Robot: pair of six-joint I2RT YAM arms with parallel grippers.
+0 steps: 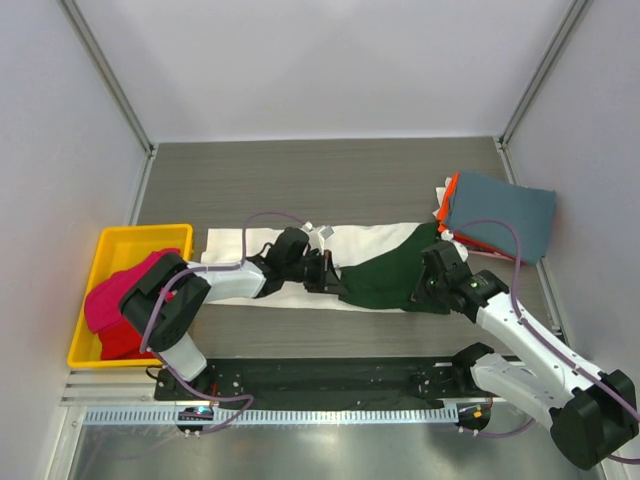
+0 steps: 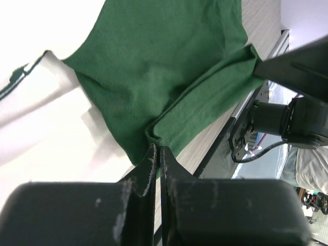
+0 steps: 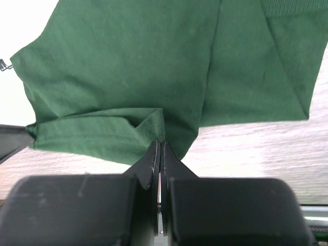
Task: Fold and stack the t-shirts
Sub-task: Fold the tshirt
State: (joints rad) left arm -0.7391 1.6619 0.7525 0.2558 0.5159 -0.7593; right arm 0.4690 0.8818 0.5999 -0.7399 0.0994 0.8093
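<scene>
A cream-white t-shirt with dark green sleeves lies spread across the table's middle. My left gripper is shut on the near hem of a green sleeve. My right gripper is shut on a folded green sleeve edge. A folded slate-blue shirt lies on an orange one at the far right. A red/magenta shirt sits bunched in the yellow bin.
A yellow plastic bin stands at the left edge. Grey walls enclose the table on three sides. A black rail runs along the near edge by the arm bases.
</scene>
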